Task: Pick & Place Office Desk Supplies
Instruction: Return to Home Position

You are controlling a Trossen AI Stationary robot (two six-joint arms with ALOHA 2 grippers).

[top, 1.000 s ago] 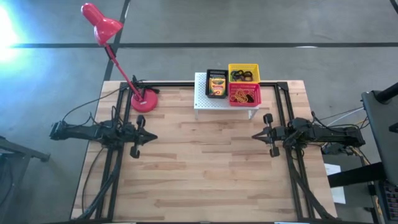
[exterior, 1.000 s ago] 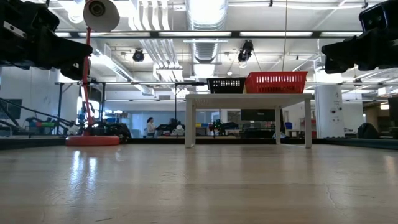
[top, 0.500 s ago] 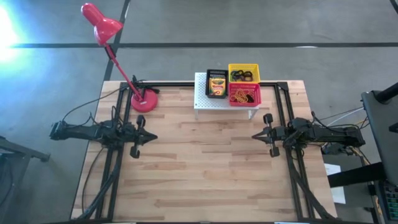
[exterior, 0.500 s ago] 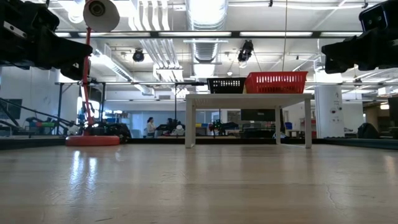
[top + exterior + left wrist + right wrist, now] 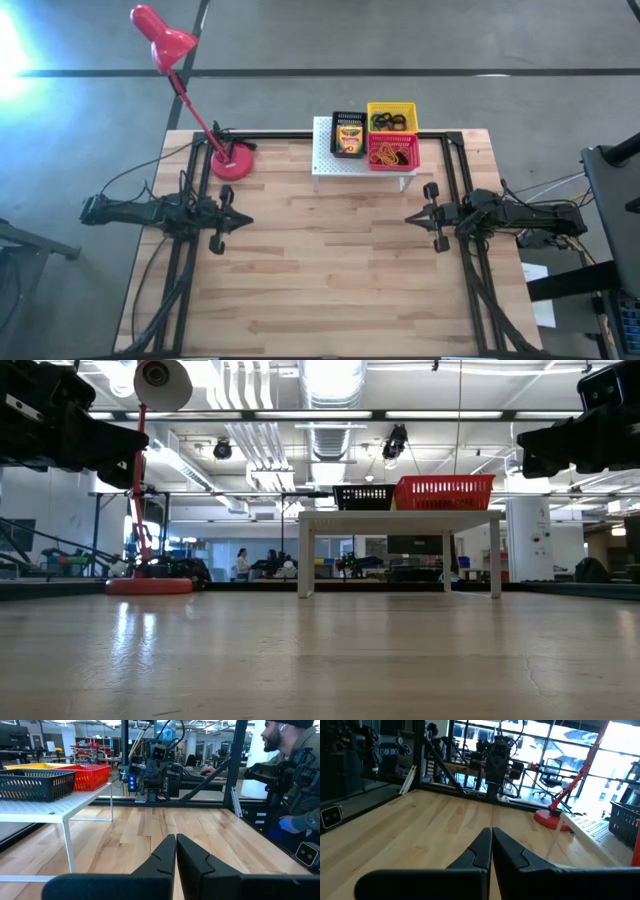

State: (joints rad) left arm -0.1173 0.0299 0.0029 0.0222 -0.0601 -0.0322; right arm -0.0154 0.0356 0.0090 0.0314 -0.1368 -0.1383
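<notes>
1. High view. The left gripper (image 5: 243,221) sits at the left side of the table (image 5: 320,280) and the right gripper (image 5: 411,217) at the right side. They point toward each other and are well apart. At the far edge stands the white perforated stand (image 5: 322,162), carrying three baskets.

2. Contents, seen only from above.
- The black basket (image 5: 334,133) holds a yellow-and-green crayon box (image 5: 348,138), printed face up. How many boxes lie there cannot be told.
- The yellow basket (image 5: 392,106) holds dark rings (image 5: 390,122).
- The red basket (image 5: 372,160), in front of the yellow one, holds a yellowish tangle of rubber bands (image 5: 393,154).

3. Low view. Only the black and red basket walls show on the stand top. The contents are hidden. Both arms hang high at the picture's upper corners, off the wood.

4. Wrist views. On each gripper the two fingers are pressed together tip to tip, with nothing between them. The left wrist view alone shows a person (image 5: 292,775) beyond the table's edge. The right wrist view shows the base of the red desk lamp (image 5: 232,162) just beside the stand's left end.
</notes>
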